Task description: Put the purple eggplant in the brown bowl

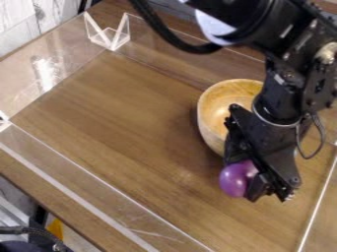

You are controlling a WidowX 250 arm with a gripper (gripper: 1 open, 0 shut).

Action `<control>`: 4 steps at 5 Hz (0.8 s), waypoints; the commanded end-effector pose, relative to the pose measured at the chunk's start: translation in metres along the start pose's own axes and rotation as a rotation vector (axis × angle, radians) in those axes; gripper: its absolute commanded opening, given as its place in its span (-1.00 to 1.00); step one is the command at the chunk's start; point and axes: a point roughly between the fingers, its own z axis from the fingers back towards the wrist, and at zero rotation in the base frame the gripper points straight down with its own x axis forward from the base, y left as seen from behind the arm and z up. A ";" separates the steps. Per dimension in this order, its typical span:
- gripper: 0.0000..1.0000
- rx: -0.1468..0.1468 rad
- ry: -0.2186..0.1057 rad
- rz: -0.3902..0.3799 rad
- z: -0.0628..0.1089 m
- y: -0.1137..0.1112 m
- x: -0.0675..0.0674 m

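Glossy rounded purple eggplant (pixel 237 181), thick-walled wooden brown bowl (pixel 219 103)

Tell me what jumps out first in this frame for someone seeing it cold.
The big black robot arm dominates the right side, reaching down over the wooden table. At its tip the pincer sits around the purple eggplant, low by the table's near right edge. Just behind it is the brown bowl, partly hidden by the arm; the part showing holds nothing.

Soft even light, glare on clear panels (pixel 59 69), low-resolution, slightly blurred.
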 end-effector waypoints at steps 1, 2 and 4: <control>-1.00 0.012 -0.076 0.014 0.018 0.007 0.011; -1.00 0.019 -0.079 0.017 0.020 0.010 0.011; -1.00 0.036 -0.086 0.022 0.024 0.015 0.012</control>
